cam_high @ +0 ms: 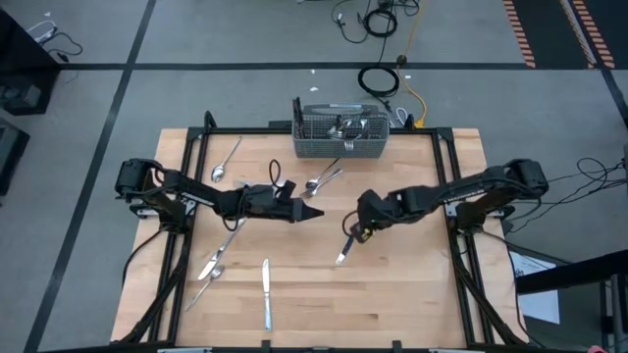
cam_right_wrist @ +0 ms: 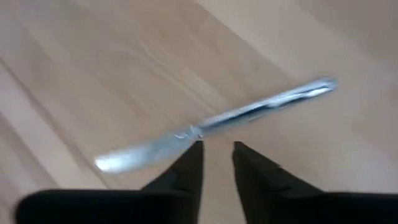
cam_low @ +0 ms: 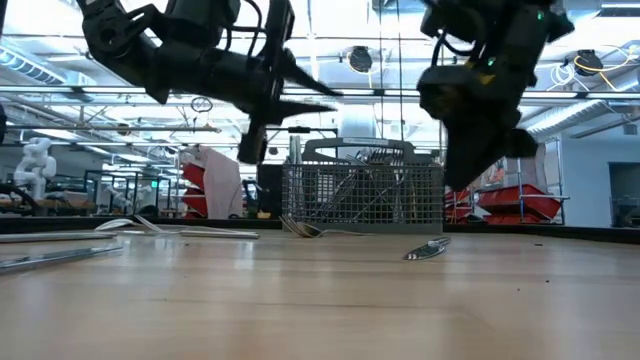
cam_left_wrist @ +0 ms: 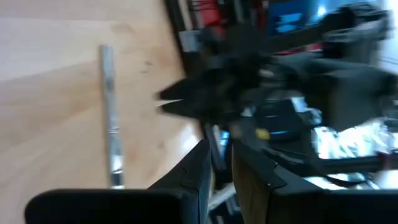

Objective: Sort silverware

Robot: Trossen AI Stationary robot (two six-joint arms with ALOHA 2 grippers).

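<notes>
My right hand [cam_high: 355,231] hangs near the middle of the worktop [cam_high: 412,294], a bit right of centre in the high view. Its two fingers [cam_right_wrist: 186,163] stand a little apart, with nothing between them. Just past the fingertips a knife [cam_right_wrist: 211,124] lies flat on the wood, running from lower left to upper right in the right wrist view. In the high view the same knife sits just below my right hand.

My left hand [cam_high: 312,212] floats left of centre, tip pointing toward the right arm. Its fingers [cam_left_wrist: 194,168] are close together with a thin gap, and they hold nothing.

Near the bottom of the high view another knife [cam_high: 265,291] lies alone, straight up and down. To its left lie two more pieces [cam_high: 213,265]. Above the left arm a spoon [cam_high: 225,164] rests, and a few more pieces [cam_high: 324,179] lie just below the basket [cam_high: 340,137]. The wire basket stands at the top edge of the worktop with some silverware [cam_high: 345,126] already inside.
</notes>
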